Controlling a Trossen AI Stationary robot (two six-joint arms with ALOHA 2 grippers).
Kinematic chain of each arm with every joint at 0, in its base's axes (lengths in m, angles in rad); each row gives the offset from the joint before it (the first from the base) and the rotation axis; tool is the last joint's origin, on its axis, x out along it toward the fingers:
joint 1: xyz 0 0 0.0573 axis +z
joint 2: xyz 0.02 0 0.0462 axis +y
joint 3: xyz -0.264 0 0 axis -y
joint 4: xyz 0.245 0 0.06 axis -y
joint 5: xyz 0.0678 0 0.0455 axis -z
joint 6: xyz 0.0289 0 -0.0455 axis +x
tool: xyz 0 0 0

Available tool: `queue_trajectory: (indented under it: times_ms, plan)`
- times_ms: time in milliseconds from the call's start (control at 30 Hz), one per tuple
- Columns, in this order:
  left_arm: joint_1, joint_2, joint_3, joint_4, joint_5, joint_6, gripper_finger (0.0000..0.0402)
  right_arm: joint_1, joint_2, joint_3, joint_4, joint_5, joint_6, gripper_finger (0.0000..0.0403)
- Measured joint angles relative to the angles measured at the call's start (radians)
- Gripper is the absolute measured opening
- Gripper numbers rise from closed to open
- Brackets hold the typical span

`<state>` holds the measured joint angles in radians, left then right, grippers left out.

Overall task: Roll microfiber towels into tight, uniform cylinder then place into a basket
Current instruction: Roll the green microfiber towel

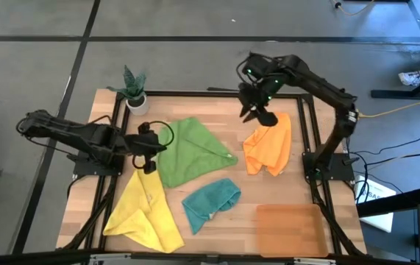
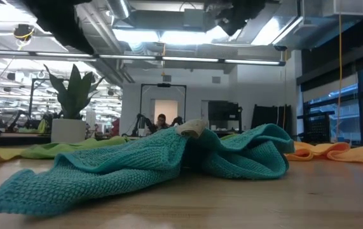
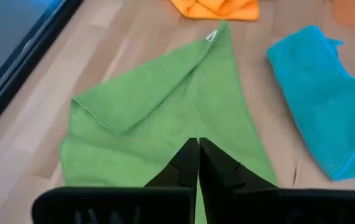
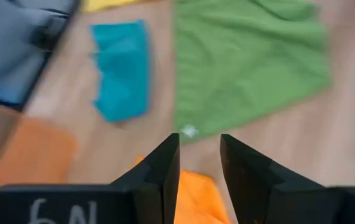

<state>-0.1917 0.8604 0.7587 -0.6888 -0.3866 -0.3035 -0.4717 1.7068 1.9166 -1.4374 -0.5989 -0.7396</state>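
Green towel point(image 1: 189, 151): spread loosely in the middle of the table, one corner folded over, nothing rolled yet.
Left gripper point(image 1: 148, 163): raised above the green towel's left edge, by the yellow towel point(image 1: 143, 210); fingers pressed together and, from its wrist view, nothing between them.
Right gripper point(image 1: 257, 112): raised above the top corner of the orange towel point(image 1: 268, 145), jaws standing part open, holding nothing I can make out.
Teal towel point(image 1: 210, 202): crumpled, lying between the green one and the basket.
Basket point(image 1: 289, 230): at the front right corner, no towel in it.
Stage: looks like the very start, choosing a cloth to flatten.
Doing it well: I'd say flatten the folded corner first, get both grippers on one straight edge, and keep the roll snug and even so it ends up a neat cylinder.
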Motion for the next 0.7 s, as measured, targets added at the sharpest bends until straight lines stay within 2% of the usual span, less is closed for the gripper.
queue_trajectory:
  times_ms: [67, 200, 333, 467, 700]
  plan:
    - [0.000, 0.002, -0.011, 0.011, 0.000, 0.001, 0.0001, -0.004, -0.057, -0.123, 0.083, -0.027, -0.003, 0.0117]
    - [0.000, 0.003, -0.047, 0.133, 0.001, 0.052, 0.0003, 0.003, -0.178, -0.350, 0.335, -0.002, 0.020, 0.0117]
    - [0.005, 0.003, -0.096, 0.237, 0.003, 0.071, 0.0001, 0.036, -0.245, -0.526, 0.627, 0.103, 0.099, 0.0117]
    - [0.025, 0.003, -0.160, 0.307, 0.003, 0.070, 0.0002, 0.069, -0.248, -0.648, 0.850, 0.218, 0.108, 0.0117]
    - [0.046, 0.004, -0.206, 0.324, 0.003, 0.006, 0.0003, 0.110, -0.186, -0.790, 1.232, 0.240, 0.125, 0.0117]
